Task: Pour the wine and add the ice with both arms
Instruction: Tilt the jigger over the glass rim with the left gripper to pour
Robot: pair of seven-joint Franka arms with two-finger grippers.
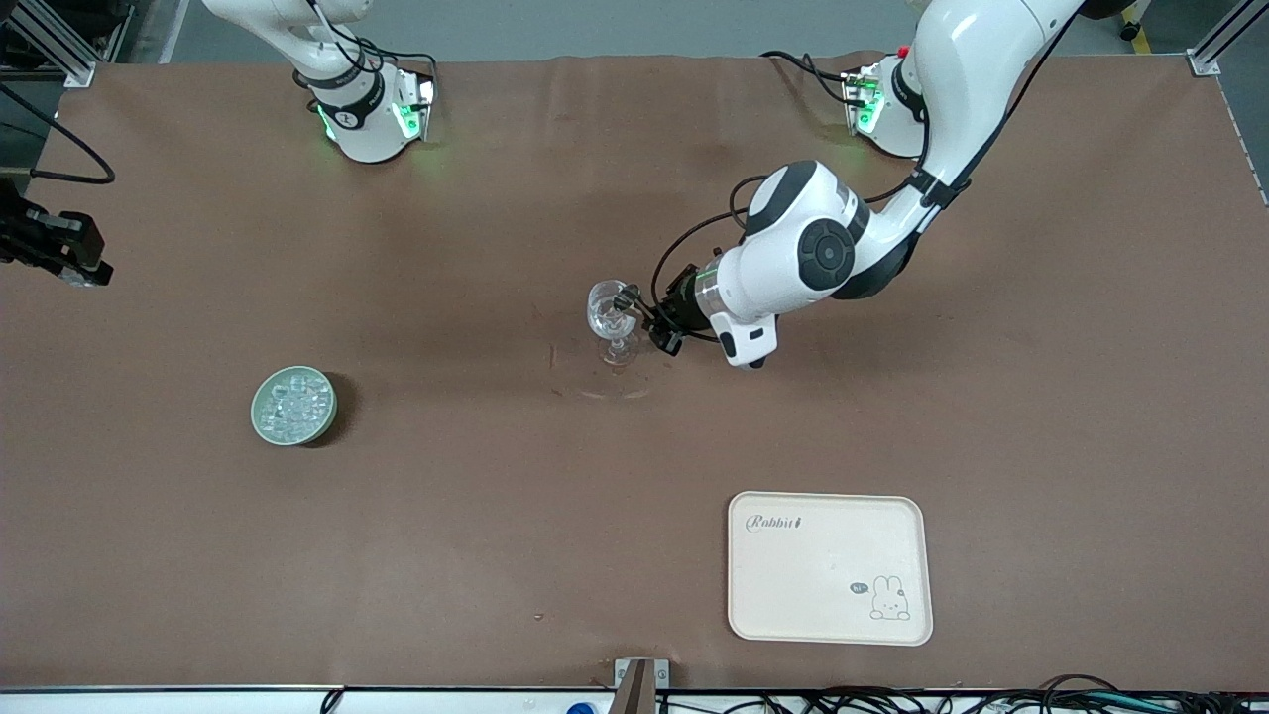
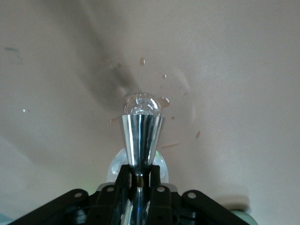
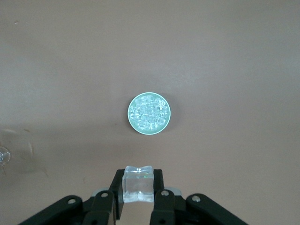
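Observation:
A clear stemmed glass [image 1: 610, 319] stands mid-table. My left gripper [image 1: 646, 317] reaches steeply down from the left arm's end and is shut on a small silvery jigger [image 1: 627, 297]. The jigger is tipped with its mouth at the glass rim. In the left wrist view the jigger [image 2: 140, 138] sticks out between the fingers [image 2: 123, 174] toward the glass [image 2: 144, 102]. The wine itself cannot be made out. A pale-green dish [image 1: 260, 416] heaped with ice [image 1: 294, 402] sits toward the right arm's end. My right gripper [image 3: 138, 177] hangs high over the table, shut on one clear ice cube [image 3: 138, 187], with the dish [image 3: 131, 112] below it.
A cream rabbit-printed tray [image 1: 829, 567] lies nearer the front camera, toward the left arm's end. Wet marks [image 1: 615, 394] spot the brown cloth beside the glass. My black right gripper pokes in at the front view's edge at the right arm's end.

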